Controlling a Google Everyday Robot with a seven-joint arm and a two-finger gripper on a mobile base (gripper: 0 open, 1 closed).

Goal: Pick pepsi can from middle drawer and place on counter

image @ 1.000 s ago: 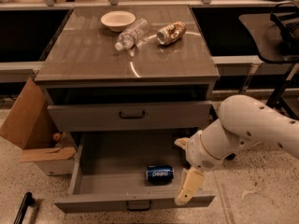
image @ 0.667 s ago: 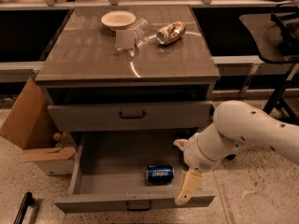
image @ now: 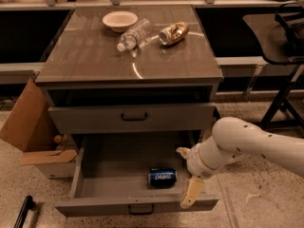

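Note:
The pepsi can (image: 162,177), blue with white lettering, lies on its side on the floor of the open middle drawer (image: 109,186), near the front and right of centre. My gripper (image: 186,173) hangs at the drawer's right end, just right of the can and not touching it. It is open and empty: one cream finger (image: 191,193) points down over the drawer's front right corner and the other (image: 182,151) sits further back. The glossy counter (image: 95,56) tops the cabinet above.
On the counter stand a white bowl (image: 119,20), a clear plastic bottle (image: 134,34) on its side and a gold-brown can (image: 173,33) on its side. The upper drawer front (image: 133,118) is closed. A cardboard box (image: 31,127) sits left of the cabinet, and a dark stand (image: 285,80) stands right.
The white arm has shifted slightly left and down. The gripper stays at the drawer's right end, and the can has not moved.

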